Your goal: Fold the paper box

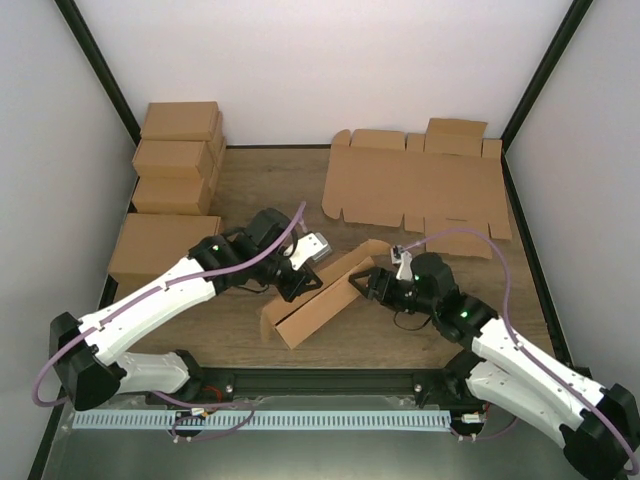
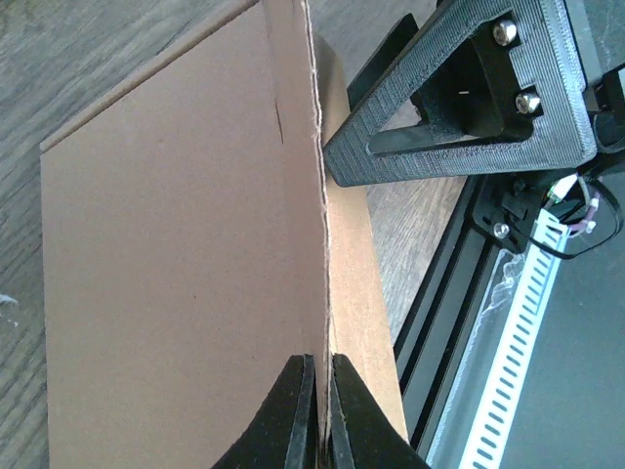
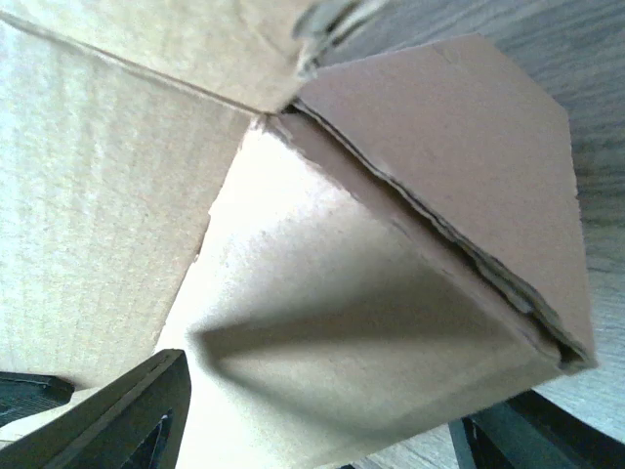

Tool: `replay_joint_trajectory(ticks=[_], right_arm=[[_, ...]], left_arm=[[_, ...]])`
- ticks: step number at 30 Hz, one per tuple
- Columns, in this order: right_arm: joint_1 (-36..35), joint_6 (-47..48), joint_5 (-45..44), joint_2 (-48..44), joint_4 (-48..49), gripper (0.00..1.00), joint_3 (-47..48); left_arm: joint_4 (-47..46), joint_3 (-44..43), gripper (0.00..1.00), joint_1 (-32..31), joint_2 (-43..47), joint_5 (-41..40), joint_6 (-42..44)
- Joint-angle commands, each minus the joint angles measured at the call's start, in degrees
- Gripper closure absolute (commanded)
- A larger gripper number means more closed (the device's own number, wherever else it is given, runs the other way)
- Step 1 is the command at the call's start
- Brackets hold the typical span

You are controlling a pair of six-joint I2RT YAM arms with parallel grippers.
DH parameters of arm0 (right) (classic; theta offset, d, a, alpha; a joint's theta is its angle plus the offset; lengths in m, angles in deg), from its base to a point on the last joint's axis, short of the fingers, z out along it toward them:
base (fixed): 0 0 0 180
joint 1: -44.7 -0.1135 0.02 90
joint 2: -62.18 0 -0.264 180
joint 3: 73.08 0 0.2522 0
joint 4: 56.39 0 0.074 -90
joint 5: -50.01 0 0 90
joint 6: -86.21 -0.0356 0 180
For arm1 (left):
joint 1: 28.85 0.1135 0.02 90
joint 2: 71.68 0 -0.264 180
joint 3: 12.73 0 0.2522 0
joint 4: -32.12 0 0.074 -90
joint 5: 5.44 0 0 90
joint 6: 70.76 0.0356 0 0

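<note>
The paper box is a half-folded brown cardboard mailer lying slantwise mid-table, with one long wall standing. My left gripper is shut on that standing wall's edge; in the left wrist view its fingertips pinch the thin cardboard panel. My right gripper is open at the box's far right end. In the right wrist view its fingers stand wide apart, with a folded corner flap of the box between them. One right finger shows in the left wrist view beside the panel.
Flat notched cardboard sheets lie at the back right. Several closed brown cartons are stacked at the back left, with a larger one in front of them. A black rail runs along the near table edge.
</note>
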Motion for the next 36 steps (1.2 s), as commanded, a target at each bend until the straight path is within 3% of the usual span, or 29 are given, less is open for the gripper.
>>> replay_joint_trajectory(ticks=[1,5,11,13,16,19,31,36], right_arm=[[-0.5,1.7,-3.6,-3.2,5.4,0.27,0.0],[-0.5,1.7,-2.5,-2.7,6.0,0.27,-1.5],[-0.6,2.6,-1.0,0.1,5.1,0.12,-2.4],[-0.5,2.9,-1.5,-0.6,4.9,0.14,-2.5],[-0.5,3.3,-1.7,-2.5,5.2,0.28,-2.4],[-0.5,3.2,-2.3,-3.8,3.6,0.33,-1.0],[-0.5,6.2,-7.3,0.2,-19.6,0.26,18.2],[-0.5,5.8,-6.7,2.7,-21.4,0.23,19.9]], left_arm=[[-1.2,0.9,0.96,-0.7,-0.7,7.1,0.0],[-1.9,1.2,0.96,-0.7,-1.1,7.8,-0.3],[-2.4,1.9,0.95,-0.7,-2.1,7.7,-0.6],[-2.9,2.2,0.94,-0.7,-2.3,7.9,-0.9],[-4.2,2.1,0.92,-0.7,-2.4,8.3,-2.0],[-7.0,1.7,0.90,-0.8,-2.9,9.1,-5.7],[-19.1,1.1,0.83,-0.5,-4.3,19.2,-24.0],[-21.4,2.5,0.82,1.0,-4.7,19.6,-27.5]])
